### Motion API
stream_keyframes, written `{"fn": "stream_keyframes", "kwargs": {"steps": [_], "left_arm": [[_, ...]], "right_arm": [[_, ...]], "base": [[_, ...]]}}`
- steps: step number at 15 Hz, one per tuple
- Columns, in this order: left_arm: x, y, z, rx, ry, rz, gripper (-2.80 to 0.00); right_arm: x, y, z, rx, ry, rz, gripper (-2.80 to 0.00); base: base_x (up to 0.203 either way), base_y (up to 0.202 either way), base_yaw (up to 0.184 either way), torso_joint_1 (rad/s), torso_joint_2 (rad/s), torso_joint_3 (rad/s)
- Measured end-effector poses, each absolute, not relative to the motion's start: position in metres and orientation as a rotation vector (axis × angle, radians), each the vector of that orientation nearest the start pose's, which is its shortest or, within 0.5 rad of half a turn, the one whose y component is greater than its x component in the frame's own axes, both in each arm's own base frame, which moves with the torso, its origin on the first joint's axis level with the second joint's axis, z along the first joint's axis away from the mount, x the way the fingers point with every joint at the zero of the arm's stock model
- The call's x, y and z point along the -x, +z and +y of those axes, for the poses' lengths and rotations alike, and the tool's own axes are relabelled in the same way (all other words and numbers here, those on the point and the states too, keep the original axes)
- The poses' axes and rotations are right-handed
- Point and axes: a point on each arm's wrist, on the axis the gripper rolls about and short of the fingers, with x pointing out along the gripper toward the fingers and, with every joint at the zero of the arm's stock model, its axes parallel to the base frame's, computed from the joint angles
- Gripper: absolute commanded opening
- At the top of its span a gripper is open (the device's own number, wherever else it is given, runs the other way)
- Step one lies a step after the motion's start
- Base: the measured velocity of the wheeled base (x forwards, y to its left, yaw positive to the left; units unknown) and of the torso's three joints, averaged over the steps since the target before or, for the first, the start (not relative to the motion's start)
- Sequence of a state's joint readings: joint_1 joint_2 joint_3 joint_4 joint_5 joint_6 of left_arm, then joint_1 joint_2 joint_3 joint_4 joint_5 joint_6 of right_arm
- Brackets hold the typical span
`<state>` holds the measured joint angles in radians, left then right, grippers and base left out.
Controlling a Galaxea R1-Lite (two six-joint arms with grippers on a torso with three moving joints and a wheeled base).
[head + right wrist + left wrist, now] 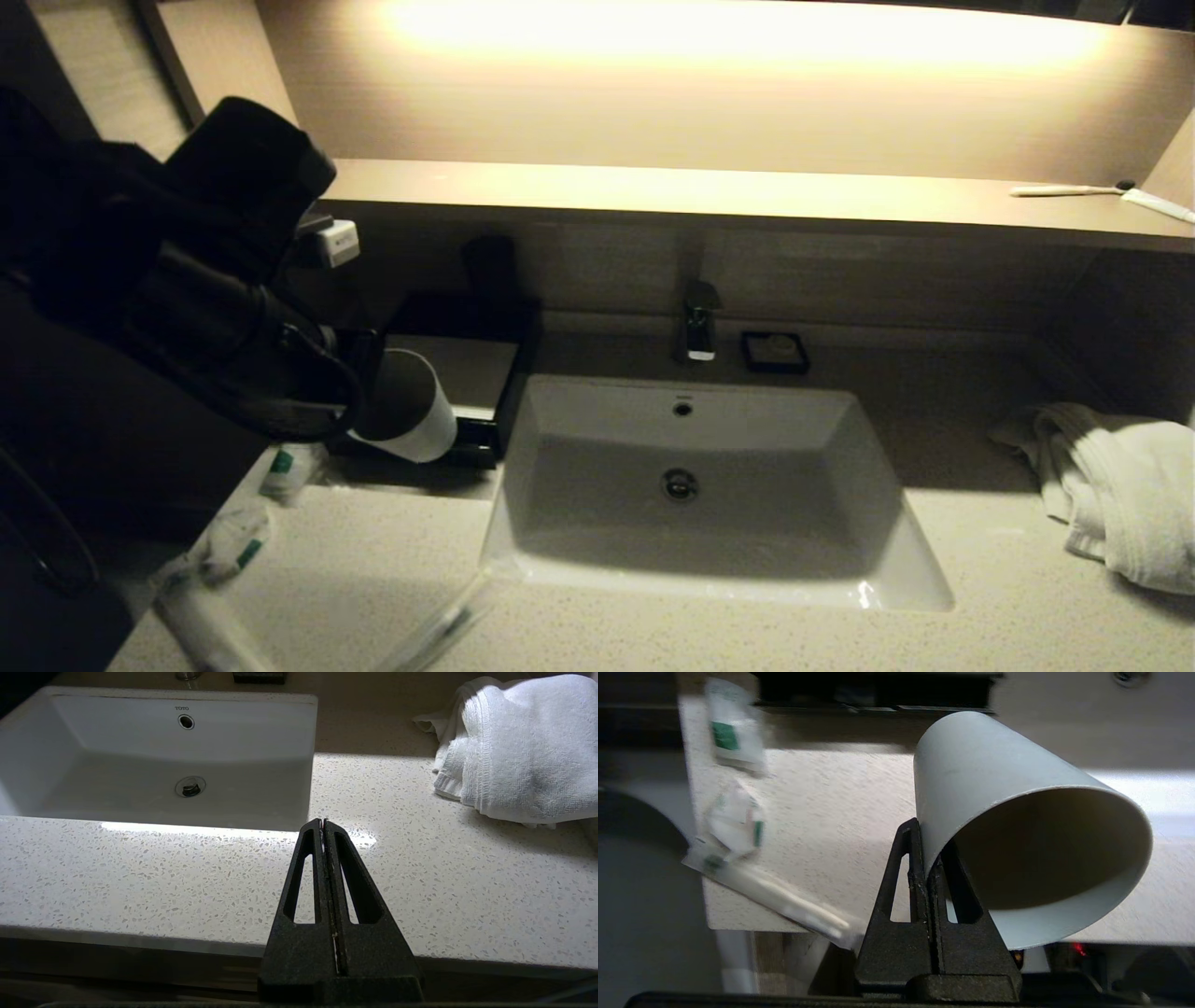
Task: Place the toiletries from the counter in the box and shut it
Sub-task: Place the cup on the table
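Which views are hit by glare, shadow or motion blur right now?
Head view: the lit shelf strip blows out, and the left arm is a dark mass. Left wrist view: the sachets and wrapped toothbrush smear, while the paper cup pinched in the left gripper stays sharp. Right wrist view: crisp, with a glare band on the counter by the sink.

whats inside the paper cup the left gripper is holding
Nothing shows inside the white paper cup: the left wrist view sees only bare brown wall. The left gripper pinches its rim, one finger inside. The cup's bottom is in shadow, so it cannot be checked.
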<state>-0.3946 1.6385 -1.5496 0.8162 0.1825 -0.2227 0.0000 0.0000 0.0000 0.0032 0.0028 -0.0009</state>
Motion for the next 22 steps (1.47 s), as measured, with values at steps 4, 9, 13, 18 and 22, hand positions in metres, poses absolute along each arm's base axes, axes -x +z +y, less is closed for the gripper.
{"fn": "stream_keyframes", "kwargs": {"steps": [4, 9, 13, 18, 22], "left_arm": [[-0.263, 0.280, -0.086, -0.067, -0.061, 0.869, -2.80], [-0.292, 0.281, -0.091, -0.054, -0.048, 0.846, -2.80], [-0.322, 0.277, -0.094, -0.044, -0.029, 0.833, -2.80], [-0.366, 0.260, -0.093, -0.051, -0.004, 0.799, -2.80], [-0.388, 0.249, -0.086, -0.028, 0.021, 0.744, -2.80]], "right_arm": [[0.023, 0.075, 0.000, 0.001, 0.002, 0.003, -2.80], [0.023, 0.075, 0.000, 0.001, 0.003, 0.003, -2.80], [0.023, 0.075, 0.000, 0.002, 0.003, 0.003, -2.80], [0.023, 0.075, 0.000, 0.001, 0.003, 0.003, -2.80], [0.023, 0.075, 0.000, 0.001, 0.003, 0.003, -2.80]], "base": [[0.000, 0.000, 0.000, 0.000, 0.00, 0.000], [0.000, 0.000, 0.000, 0.000, 0.00, 0.000], [0.000, 0.000, 0.000, 0.000, 0.00, 0.000], [0.000, 0.000, 0.000, 0.000, 0.00, 0.000], [0.000, 0.000, 0.000, 0.000, 0.00, 0.000]]}}
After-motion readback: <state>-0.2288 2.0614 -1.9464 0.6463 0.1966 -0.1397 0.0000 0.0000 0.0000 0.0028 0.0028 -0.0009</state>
